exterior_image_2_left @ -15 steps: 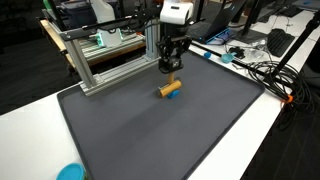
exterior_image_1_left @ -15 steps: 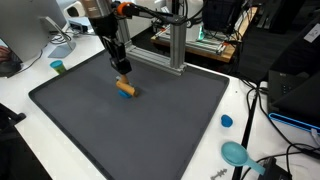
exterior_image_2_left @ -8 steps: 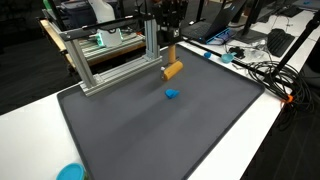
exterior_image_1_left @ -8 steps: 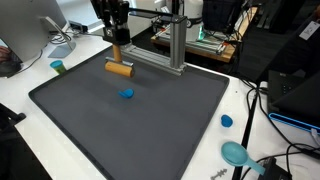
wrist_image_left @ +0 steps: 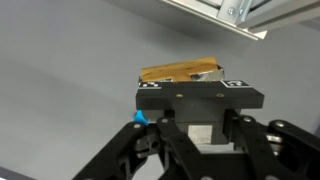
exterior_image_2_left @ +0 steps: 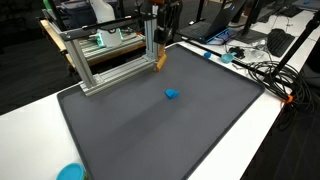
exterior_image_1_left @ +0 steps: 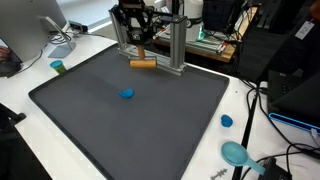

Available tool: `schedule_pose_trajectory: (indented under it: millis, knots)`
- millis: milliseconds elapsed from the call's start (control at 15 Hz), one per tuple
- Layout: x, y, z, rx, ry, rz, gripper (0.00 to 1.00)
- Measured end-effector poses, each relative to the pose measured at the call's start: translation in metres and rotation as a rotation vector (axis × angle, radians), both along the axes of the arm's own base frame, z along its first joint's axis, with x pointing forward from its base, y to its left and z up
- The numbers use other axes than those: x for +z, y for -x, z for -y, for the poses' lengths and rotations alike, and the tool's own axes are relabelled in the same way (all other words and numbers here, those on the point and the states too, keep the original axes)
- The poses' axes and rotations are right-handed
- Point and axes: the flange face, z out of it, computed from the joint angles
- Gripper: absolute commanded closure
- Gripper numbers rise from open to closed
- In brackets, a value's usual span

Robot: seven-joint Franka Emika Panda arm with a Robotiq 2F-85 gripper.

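Note:
My gripper [exterior_image_1_left: 141, 52] is shut on a tan wooden cylinder [exterior_image_1_left: 143, 63] and holds it level in the air above the far part of the dark grey mat [exterior_image_1_left: 90, 120], close to the aluminium frame [exterior_image_1_left: 175, 45]. In an exterior view the cylinder [exterior_image_2_left: 161, 60] hangs beside the frame's post. In the wrist view the cylinder [wrist_image_left: 180, 72] shows just past the gripper body [wrist_image_left: 200, 98]. A small blue piece [exterior_image_1_left: 126, 94] lies on the mat below and apart from the gripper; it also shows in the other exterior view [exterior_image_2_left: 171, 95] and in the wrist view [wrist_image_left: 139, 118].
An aluminium frame [exterior_image_2_left: 110, 55] stands at the mat's far edge. A teal cup [exterior_image_1_left: 58, 67], a blue cap [exterior_image_1_left: 226, 121] and a teal round object [exterior_image_1_left: 236, 153] sit on the white table. Cables [exterior_image_2_left: 262, 72] lie beside the mat. A teal object [exterior_image_2_left: 69, 172] sits near the front corner.
The gripper carried the cylinder, already in the air, further up and toward the aluminium frame.

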Motion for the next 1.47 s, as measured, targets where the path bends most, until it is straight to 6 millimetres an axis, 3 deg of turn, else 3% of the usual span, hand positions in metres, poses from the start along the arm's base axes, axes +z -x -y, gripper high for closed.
schedule_pose_trajectory:
  millis: [67, 133, 267, 333, 533, 733, 1200, 1400, 1467]
  knots:
    - [-0.006, 0.0, -0.005, 0.038, 0.02, -0.032, 0.78]
    - [-0.011, -0.001, -0.008, 0.078, 0.04, -0.061, 0.53]
    - [-0.019, -0.002, -0.01, 0.082, 0.041, -0.073, 0.53]
    - [-0.02, -0.002, -0.009, 0.081, 0.041, -0.076, 0.78]
    - [-0.021, -0.002, -0.009, 0.088, 0.039, -0.073, 0.78]
    - [-0.016, -0.006, -0.017, 0.223, 0.016, -0.017, 0.78]
    - [0.034, -0.01, -0.031, 0.585, 0.023, 0.03, 0.78]
    - [0.038, -0.021, -0.035, 0.705, 0.12, 0.017, 0.78]
    - [0.035, -0.024, -0.037, 0.746, 0.149, 0.008, 0.53]
